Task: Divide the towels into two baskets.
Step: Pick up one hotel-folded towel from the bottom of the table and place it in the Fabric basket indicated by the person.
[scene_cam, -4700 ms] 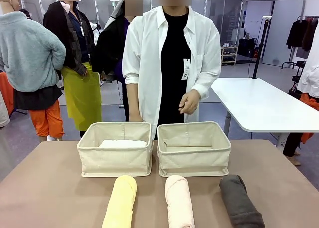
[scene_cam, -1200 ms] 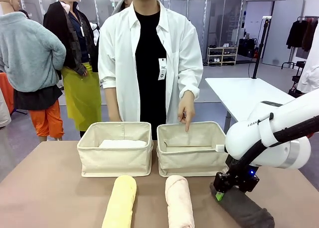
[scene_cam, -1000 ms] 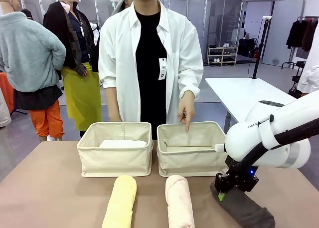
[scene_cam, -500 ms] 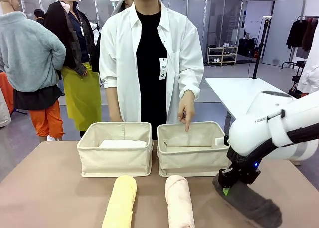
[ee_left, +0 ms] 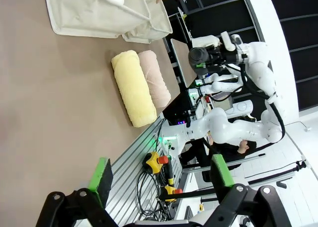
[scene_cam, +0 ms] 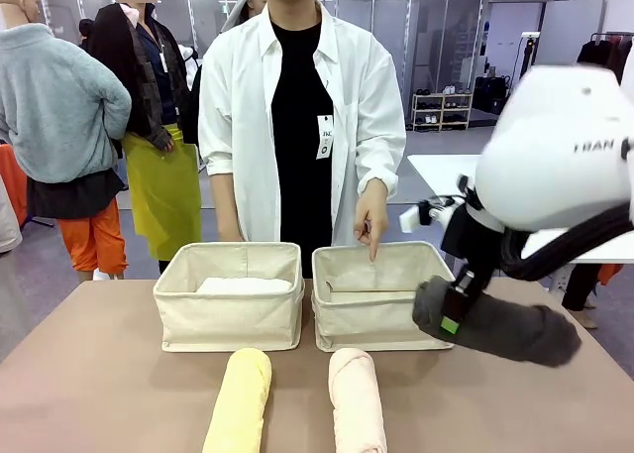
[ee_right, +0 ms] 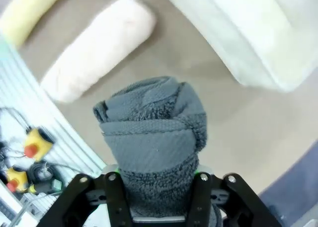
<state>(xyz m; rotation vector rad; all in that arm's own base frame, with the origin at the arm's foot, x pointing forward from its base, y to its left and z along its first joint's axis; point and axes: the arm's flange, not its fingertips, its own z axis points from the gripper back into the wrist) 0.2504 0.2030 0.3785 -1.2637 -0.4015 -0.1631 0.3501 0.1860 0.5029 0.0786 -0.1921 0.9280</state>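
Right gripper (scene_cam: 458, 309): clenched on the dark grey towel (scene_cam: 505, 329), gripping close to one end. In the right wrist view the roll is squeezed between both pads.

Change: a moment ago this towel lay on the table (scene_cam: 99, 374) at the lower right of the front view, with the gripper down on it. Now it is lifted clear and hangs roughly level at centre right, its free end trailing toward the right edge. In the picture the gripped end overlaps the right corner of the right basket (scene_cam: 381, 319), at about rim height. It is not yet over the opening.

Left gripper (ee_left: 161, 175): released, jaws wide apart with nothing between them, over bare table.

Unchanged:
- The white towel (scene_cam: 243, 285) lies in the left basket (scene_cam: 228, 319).
- The yellow towel (scene_cam: 240, 398) and the pink towel (scene_cam: 357, 398) lie side by side at bottom centre, in front of the baskets.
- The person's hand (scene_cam: 371, 215) points down into the right basket, as it did a second ago.

Reading: the pick is done and the carry is under way. The right basket looks empty from the front, so the grey towel probably goes there. That would put one towel in each basket, with two left to sort.

Risk: with the grip near one end, the long free end may sag and catch the rim. The roll needs to travel left and stay high enough to clear it.
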